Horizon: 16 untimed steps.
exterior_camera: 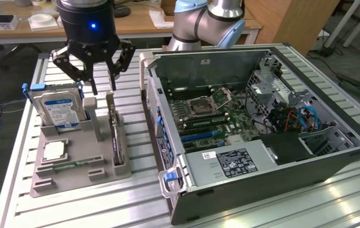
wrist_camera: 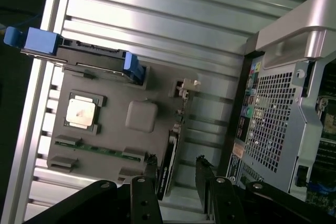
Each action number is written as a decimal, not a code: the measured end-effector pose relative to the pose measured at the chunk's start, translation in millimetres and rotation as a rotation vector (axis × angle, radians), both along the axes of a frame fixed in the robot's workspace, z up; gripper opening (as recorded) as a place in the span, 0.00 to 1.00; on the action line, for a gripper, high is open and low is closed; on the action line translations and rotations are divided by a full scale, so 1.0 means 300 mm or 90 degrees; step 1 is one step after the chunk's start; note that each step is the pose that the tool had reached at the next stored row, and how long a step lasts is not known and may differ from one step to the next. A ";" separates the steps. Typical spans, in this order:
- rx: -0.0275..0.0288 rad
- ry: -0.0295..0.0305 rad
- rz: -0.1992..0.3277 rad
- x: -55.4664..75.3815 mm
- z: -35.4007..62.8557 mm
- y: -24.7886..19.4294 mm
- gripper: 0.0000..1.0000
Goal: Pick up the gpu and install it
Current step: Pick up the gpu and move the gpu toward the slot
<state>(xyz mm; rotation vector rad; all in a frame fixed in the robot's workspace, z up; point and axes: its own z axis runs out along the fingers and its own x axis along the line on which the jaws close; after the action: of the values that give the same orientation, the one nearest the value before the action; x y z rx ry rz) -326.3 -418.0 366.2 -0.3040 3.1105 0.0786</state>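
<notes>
The gpu point(exterior_camera: 111, 122) stands on its edge in a slot of the grey holder point(exterior_camera: 78, 178), at the exterior view's left of the computer case. My gripper point(exterior_camera: 103, 89) hangs open just above its far end, with nothing held. Seen from the wrist, the gpu point(wrist_camera: 169, 150) is a thin dark card with its silver bracket point(wrist_camera: 184, 85) at one end. The card runs between the two fingertips of my gripper point(wrist_camera: 176, 167), and a gap shows on each side. The open case point(exterior_camera: 249, 118) shows its motherboard point(exterior_camera: 208, 116) with the slots.
In the holder, a silver hard drive with a blue label point(exterior_camera: 59, 111) stands upright beside the gpu. A processor point(exterior_camera: 54, 151) and a RAM stick point(exterior_camera: 65, 165) lie flat near it. The case wall point(wrist_camera: 283, 119) rises close beside the holder. Everything rests on a ribbed aluminium table point(exterior_camera: 103, 209).
</notes>
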 end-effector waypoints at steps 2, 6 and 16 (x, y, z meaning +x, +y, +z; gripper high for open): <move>-0.0001 0.0001 0.001 0.000 -0.001 -0.002 0.43; -0.0001 0.0001 0.003 0.000 -0.003 -0.006 0.43; -0.0001 0.0001 0.010 0.000 -0.007 -0.014 0.43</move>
<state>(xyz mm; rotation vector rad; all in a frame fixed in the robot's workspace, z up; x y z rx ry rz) -326.2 -422.2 364.0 -0.3283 3.1086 0.0786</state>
